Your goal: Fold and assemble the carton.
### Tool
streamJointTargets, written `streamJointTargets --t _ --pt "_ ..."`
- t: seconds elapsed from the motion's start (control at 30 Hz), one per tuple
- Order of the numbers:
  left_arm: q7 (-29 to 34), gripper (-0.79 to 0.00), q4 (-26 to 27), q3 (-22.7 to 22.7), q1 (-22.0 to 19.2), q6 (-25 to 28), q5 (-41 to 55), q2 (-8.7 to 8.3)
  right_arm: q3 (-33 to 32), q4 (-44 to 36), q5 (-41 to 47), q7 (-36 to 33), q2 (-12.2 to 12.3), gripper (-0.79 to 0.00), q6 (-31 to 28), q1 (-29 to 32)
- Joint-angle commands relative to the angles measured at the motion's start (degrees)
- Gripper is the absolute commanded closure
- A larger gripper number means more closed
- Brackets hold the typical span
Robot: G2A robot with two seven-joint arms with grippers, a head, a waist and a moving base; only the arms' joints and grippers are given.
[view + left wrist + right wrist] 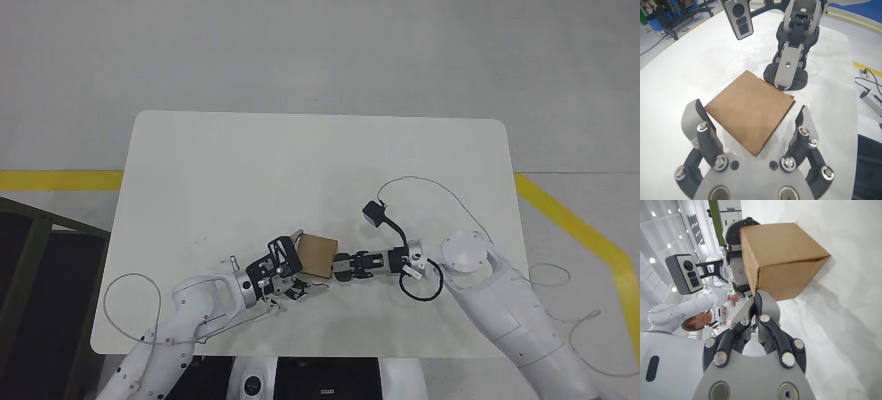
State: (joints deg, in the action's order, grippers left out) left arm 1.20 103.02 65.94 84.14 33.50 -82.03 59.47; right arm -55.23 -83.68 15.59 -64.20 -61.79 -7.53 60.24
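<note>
Carton, brown cardboard and folded into a box, sits on the white table in the top view, near the front edge and about midway across. The left gripper is at the carton's left side and the right gripper at its right side. A thin cable curves over the table farther right and ends at the black camera on the right arm.

From the left wrist, the left gripper is spread wide, released. Its fingers stand on either side of the carton's nearest corner; one pad is just beside the cardboard, the other is a little apart. At the carton's far edge, the right gripper has one finger lying over the rim of the top panel.

From the right wrist, the right gripper is clenched, its two fingers pinching the raw corrugated edge of the carton's top panel at a corner. The carton rests flat on the table. Beyond the carton, a black pad of the left gripper shows past the far edge.
</note>
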Motion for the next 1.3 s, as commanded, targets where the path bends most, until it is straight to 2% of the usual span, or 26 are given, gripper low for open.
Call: streamJointTargets --t 0.0,0.23,0.37,0.53,0.83,0.87,0.9,0.97,1.0,1.03,1.27 --pt "0.0 -0.785 -0.3 0.7 0.2 0.0 1.5 -0.04 -1.2 -0.4 -0.1 -0.1 0.3 0.0 -0.2 0.5" --pt "1.8 -0.785 0.9 5.8 2.0 3.2 9.3 -0.73 -5.0 -1.5 -0.5 -0.4 1.3 0.0 -2.4 1.7" --pt "2.2 -0.785 2.7 9.3 2.9 5.0 13.4 -1.18 -6.8 -0.7 -0.7 0.7 1.5 0.0 -6.5 1.4" --pt "3.2 -0.785 3.2 13.0 2.6 2.0 15.3 -1.4 -9.3 2.2 -3.3 5.6 1.7 0.0 -15.4 0.8" --pt "3.1 -0.785 -1.3 15.4 -0.8 -3.6 13.9 -1.26 -15.4 6.7 -14.6 17.7 2.6 0.0 -27.0 -0.2" --pt "3.2 -0.785 -1.9 15.7 -1.3 -3.6 14.0 -1.27 -16.1 6.9 -15.7 19.2 2.7 -0.105 -28.4 0.0" --pt "3.5 -0.785 -2.7 16.0 -1.7 -3.5 14.6 -1.28 -16.8 7.1 -17.3 20.6 2.8 -0.305 -29.4 0.0" --pt "4.7 -0.785 -4.4 16.8 -2.7 -3.3 16.3 -1.29 -18.3 7.0 -19.7 23.7 3.0 -0.36 -31.5 0.2" --pt "5.2 -0.785 -5.0 17.1 -3.2 -3.2 16.6 -1.32 -19.0 6.9 -21.0 25.1 3.1 -0.511 -32.1 0.3" --pt "5.6 -0.785 -5.7 17.4 -3.7 -2.8 17.2 -1.34 -19.7 6.9 -22.4 26.4 3.2 -0.785 -32.4 0.5" --pt "7.6 -0.785 -8.4 19.3 -7.4 0.6 17.2 -1.74 -23.9 5.8 -28.2 33.4 3.7 -0.785 -33.5 1.4"
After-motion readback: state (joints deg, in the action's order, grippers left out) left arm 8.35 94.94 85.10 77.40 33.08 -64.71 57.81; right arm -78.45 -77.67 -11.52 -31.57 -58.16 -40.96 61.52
